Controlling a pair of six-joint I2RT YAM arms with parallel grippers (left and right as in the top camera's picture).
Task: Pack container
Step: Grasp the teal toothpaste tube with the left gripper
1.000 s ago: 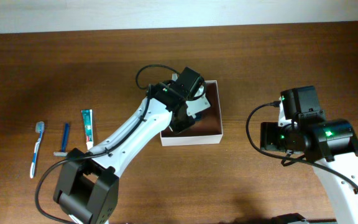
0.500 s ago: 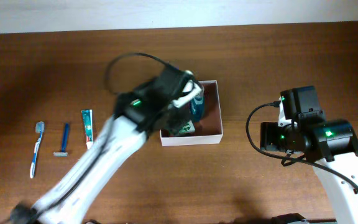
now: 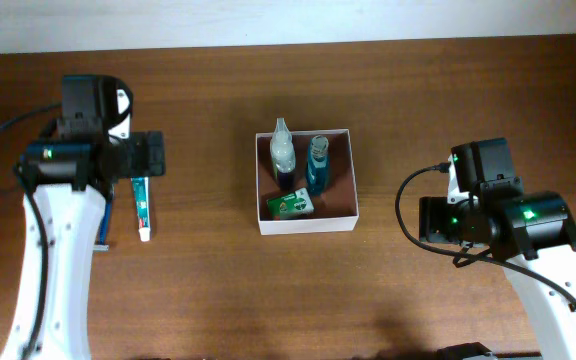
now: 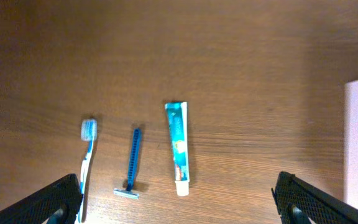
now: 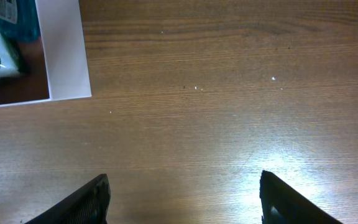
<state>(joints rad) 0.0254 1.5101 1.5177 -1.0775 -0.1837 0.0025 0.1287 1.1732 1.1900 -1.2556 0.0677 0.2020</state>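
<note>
Brown wood-grain desk (image 3: 418,80), seen from overhead.

Container (image 3: 308,224): a square white-walled box with a brownish-pink floor. It sits at desk centre, between the two arms.
- Contents: a pale bottle (image 3: 282,150) and a teal bottle (image 3: 318,162) side by side in the far part.
- A green Dettol soap packet (image 3: 291,204) lies in the near-left part, just beside the bottles' lower ends.

Left tool (image 4: 176,180): jaws spread wide with nothing between them, hanging over the left side of the desk.
- Left wrist view shows a toothbrush (image 4: 87,158), a blue razor (image 4: 132,165) and a toothpaste tube (image 4: 178,146) lying in a row, roughly parallel and not touching.
- All three are well to the left of the container, whose white wall shows at the right edge of this view.

Right tool (image 5: 182,186): jaws apart, holding nothing, over bare desk to the right of the container.
- Right wrist view catches one container corner at top left, with the soap packet and a bit of the teal bottle inside.
</note>
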